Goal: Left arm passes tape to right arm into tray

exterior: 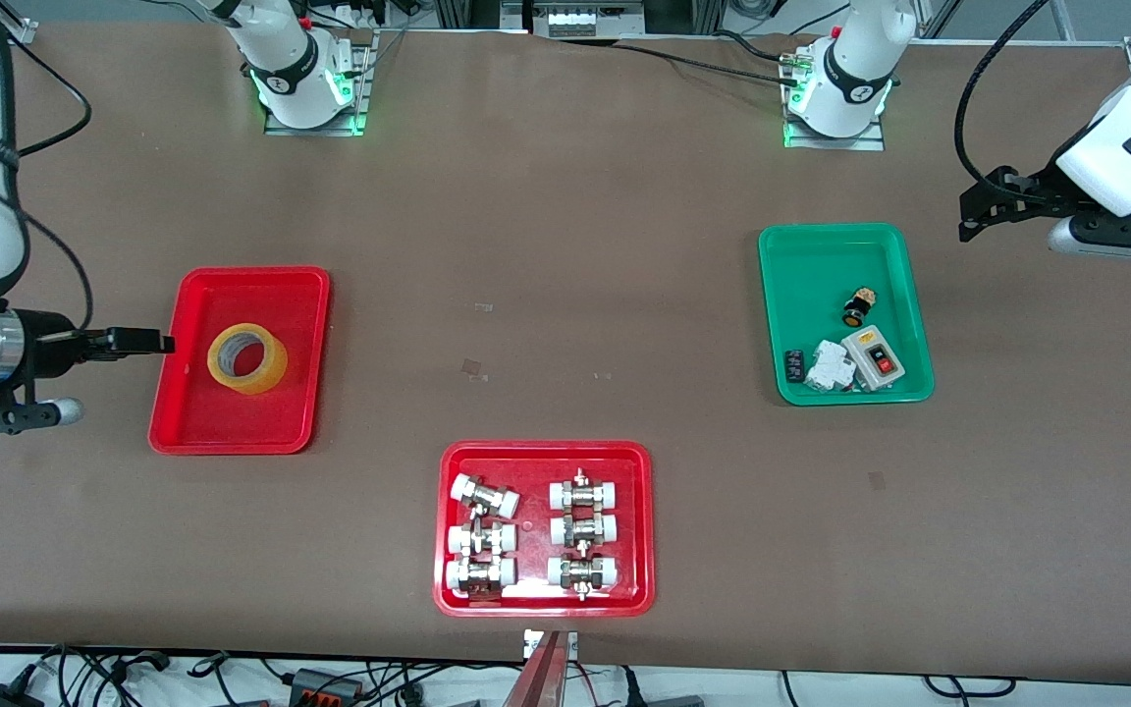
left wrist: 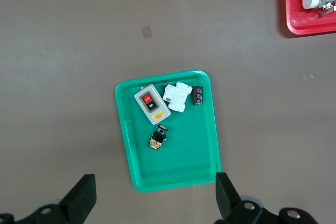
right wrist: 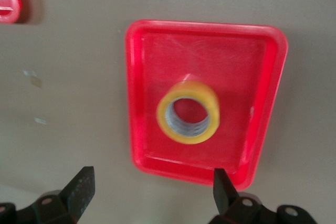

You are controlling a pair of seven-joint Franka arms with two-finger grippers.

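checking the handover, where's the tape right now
The tape lies flat in the plain red tray at the right arm's end of the table.

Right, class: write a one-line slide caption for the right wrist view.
Yellow translucent tape roll lying flat in the plain red plastic tray, right gripper open above.

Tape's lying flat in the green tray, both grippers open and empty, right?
Not quite: the tape lies flat in the plain red tray at the right arm's end of the table, as the front view shows. The green tray holds small electrical parts. The left gripper and right gripper are open and empty.
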